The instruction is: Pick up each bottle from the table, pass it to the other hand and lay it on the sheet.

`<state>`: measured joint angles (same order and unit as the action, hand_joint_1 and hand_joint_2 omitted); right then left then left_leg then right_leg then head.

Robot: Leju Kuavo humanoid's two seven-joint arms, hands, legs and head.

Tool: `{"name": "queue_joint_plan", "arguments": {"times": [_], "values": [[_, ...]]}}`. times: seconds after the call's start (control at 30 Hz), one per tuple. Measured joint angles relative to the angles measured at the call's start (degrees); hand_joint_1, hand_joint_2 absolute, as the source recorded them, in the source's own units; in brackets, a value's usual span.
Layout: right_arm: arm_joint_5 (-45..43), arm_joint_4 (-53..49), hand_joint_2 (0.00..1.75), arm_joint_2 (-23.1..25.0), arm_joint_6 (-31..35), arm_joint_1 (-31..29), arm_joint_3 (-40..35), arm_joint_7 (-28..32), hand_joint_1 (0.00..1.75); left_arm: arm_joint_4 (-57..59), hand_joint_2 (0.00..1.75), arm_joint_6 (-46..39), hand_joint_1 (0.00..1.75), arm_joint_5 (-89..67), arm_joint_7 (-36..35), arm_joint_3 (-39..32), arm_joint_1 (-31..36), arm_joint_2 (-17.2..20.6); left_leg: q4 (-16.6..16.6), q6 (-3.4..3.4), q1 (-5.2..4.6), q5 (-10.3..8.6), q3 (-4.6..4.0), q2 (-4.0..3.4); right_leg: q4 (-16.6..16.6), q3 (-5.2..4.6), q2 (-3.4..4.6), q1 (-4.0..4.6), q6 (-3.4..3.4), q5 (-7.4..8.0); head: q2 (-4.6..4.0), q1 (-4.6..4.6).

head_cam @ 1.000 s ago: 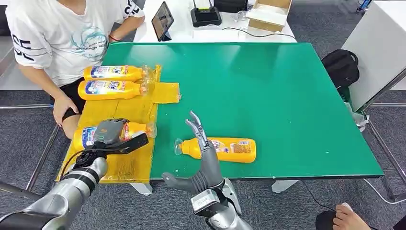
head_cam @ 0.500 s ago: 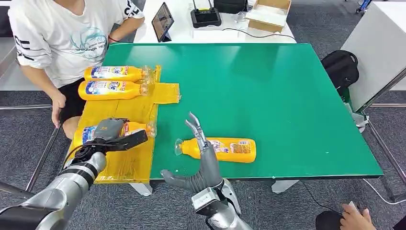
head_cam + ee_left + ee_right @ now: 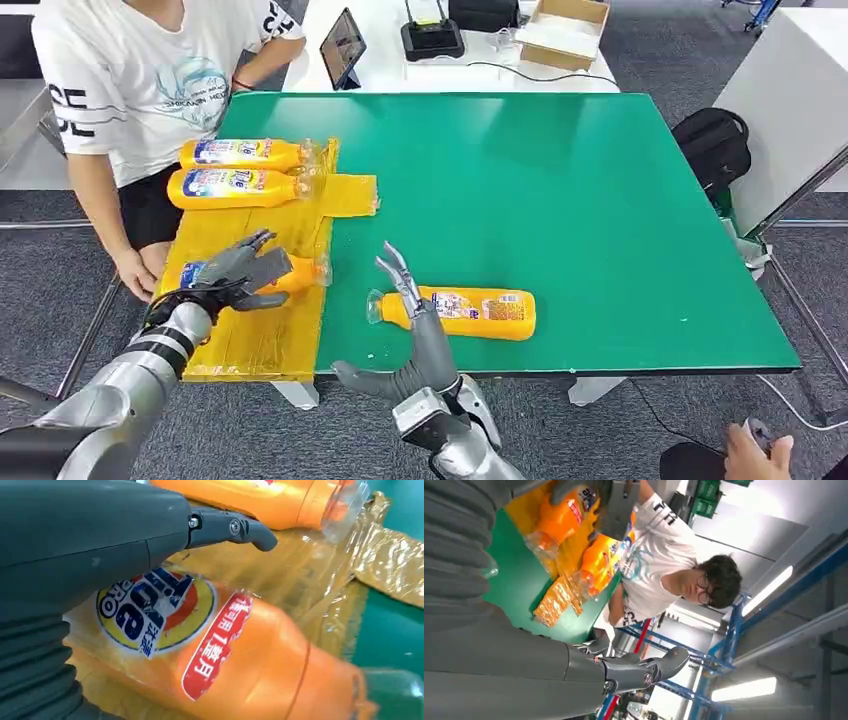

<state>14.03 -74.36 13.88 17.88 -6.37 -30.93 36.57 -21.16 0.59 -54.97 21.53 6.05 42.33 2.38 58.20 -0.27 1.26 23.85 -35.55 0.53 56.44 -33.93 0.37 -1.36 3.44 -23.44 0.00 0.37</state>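
Opened since a second ago: left hand, then wrapped over the nearest orange plastic detergent bottle, now with fingers spread apart above it, holding nothing; contact with the bottle not clear. Lying on its side on the crinkled yellow plastic sheet at the green table's left edge, clear cap toward the table's middle. Farther back on the same sheet, two more orange bottles side by side, beside a seated person in a white printed T-shirt. Nudged slightly left over the same second: right hand, upright at the table's near edge, fingers straight and apart, thumb out to the side, empty. Beside and partly under its fingers, a fourth orange bottle on bare green table, well apart from the sheet, cap pointing left. From the left wrist, up close: the blue, yellow and red round label and a red strip of white characters on the near bottle, grey thumb hovering over it. From the right wrist: blue metal framing behind the person.
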Motion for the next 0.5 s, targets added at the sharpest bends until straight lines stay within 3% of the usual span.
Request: {"name": "queue_joint_plan", "arguments": {"times": [0.43,0.47,0.5], "values": [[-0.3,3.3,1.75,0.0,-1.2,-0.9,0.1,-0.2,0.00,-0.1,0.00,7.7,0.00,11.4,6.6,-6.8,-0.2,-0.7,0.0,0.01,0.00,-0.02,0.07,0.03,0.0,0.08,-0.01,0.00,0.01,0.00,0.00,0.02],[-0.2,3.5,1.75,0.0,-1.2,-0.9,0.1,-0.3,0.00,-0.4,1.75,6.2,0.00,14.0,7.6,-7.8,-0.4,-1.1,0.0,0.01,0.00,-0.02,0.07,0.02,0.0,0.06,0.00,0.00,0.01,0.00,0.00,0.04],[0.1,3.7,1.75,0.0,-1.1,-0.9,0.1,-0.5,0.00,-1.0,1.75,2.9,0.00,17.3,8.7,-9.2,-1.0,-1.8,0.0,0.01,0.00,-0.02,0.05,0.01,0.0,0.03,0.00,0.00,0.01,0.01,0.00,0.00]]}}
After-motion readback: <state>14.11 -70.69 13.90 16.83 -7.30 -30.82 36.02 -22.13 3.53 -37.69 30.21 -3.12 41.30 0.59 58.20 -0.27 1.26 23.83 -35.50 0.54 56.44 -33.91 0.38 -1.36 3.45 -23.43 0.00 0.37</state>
